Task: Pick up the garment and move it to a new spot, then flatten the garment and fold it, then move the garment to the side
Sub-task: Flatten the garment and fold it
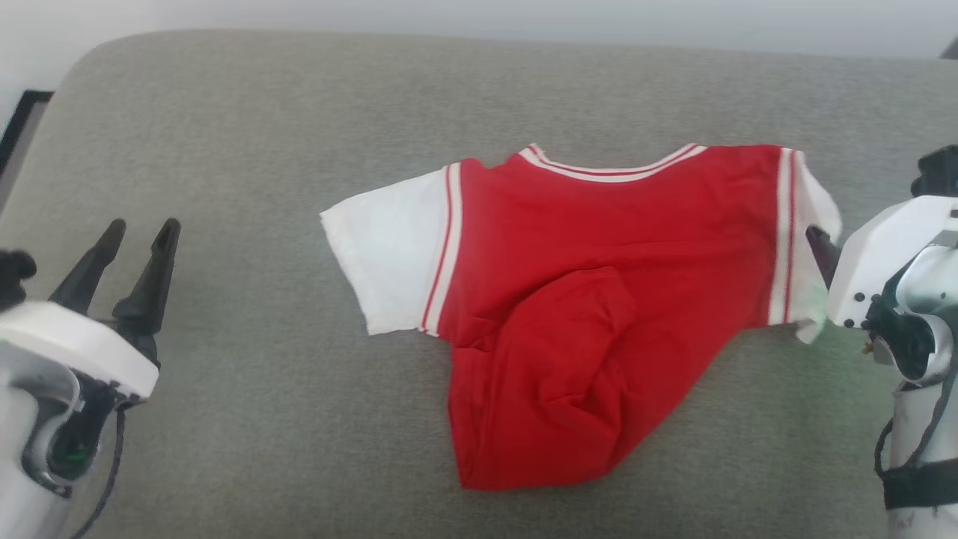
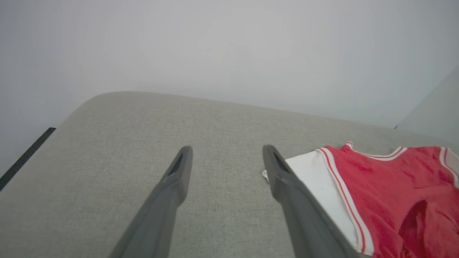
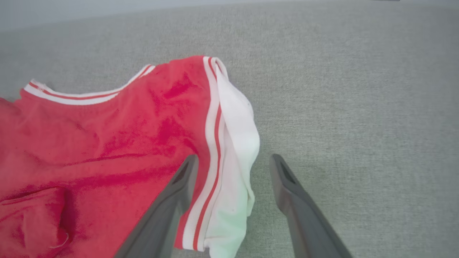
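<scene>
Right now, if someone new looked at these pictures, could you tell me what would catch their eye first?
The red garment with white sleeves stands out, lying rumpled in the middle of the grey cushion, its lower part bunched. The right end effector is open with its fingers either side of the sleeve on the robot's right, while the left end effector is open over bare cushion, apart from the other sleeve.

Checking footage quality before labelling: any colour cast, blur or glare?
Head view: soft, greenish cast on the sleeve of the garment beside the right gripper. Right wrist view: same green tint low on that sleeve. Left wrist view: even light, no glare.
</scene>
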Available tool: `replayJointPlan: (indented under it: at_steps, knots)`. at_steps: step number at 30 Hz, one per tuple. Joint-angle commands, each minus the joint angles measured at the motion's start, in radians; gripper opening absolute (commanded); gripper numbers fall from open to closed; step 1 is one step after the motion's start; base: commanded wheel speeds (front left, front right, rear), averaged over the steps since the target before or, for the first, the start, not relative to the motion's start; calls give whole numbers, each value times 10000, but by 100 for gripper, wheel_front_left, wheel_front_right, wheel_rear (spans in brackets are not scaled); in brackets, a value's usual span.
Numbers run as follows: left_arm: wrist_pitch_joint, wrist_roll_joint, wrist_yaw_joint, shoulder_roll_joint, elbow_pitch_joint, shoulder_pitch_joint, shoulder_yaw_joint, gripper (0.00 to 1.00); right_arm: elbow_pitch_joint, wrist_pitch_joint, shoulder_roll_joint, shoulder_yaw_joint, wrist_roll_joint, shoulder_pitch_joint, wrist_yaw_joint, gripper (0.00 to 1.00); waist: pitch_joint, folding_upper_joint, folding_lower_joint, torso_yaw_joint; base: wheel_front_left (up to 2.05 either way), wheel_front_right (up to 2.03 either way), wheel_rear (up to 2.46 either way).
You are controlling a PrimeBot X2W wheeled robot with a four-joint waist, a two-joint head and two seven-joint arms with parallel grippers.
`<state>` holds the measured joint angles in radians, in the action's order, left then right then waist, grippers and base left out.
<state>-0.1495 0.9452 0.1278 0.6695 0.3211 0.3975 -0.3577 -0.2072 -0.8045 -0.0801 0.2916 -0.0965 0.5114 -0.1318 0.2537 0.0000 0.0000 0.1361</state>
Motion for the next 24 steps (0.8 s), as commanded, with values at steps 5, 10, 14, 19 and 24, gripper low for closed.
replayJointPlan:
  at_steps: [5,10,14,19,24]
  knots:
    - [1120,789,34,673,-358,717,-524,100,1013,955,207,-366,-387,-411,20,100,-159,0,0,-628,0,0,0]
    - [2551,1278,35,1232,-361,1538,-1076,100,1965,2401,307,-881,-999,-850,20,100,-157,0,0,-1307,0,0,0]
    - [3585,1519,35,1435,-108,2137,-1388,100,2380,3462,300,-1161,-1456,-1044,17,100,-60,0,0,-1741,0,0,0]
    - [4809,1603,35,1491,356,2848,-1803,100,2761,4700,296,-1509,-1512,-1238,17,100,155,0,0,-2265,0,0,0]
    - [5902,1660,15,1399,895,3349,-2164,100,2919,5300,299,-1780,-1752,-1428,15,100,315,0,0,-2584,0,0,0]
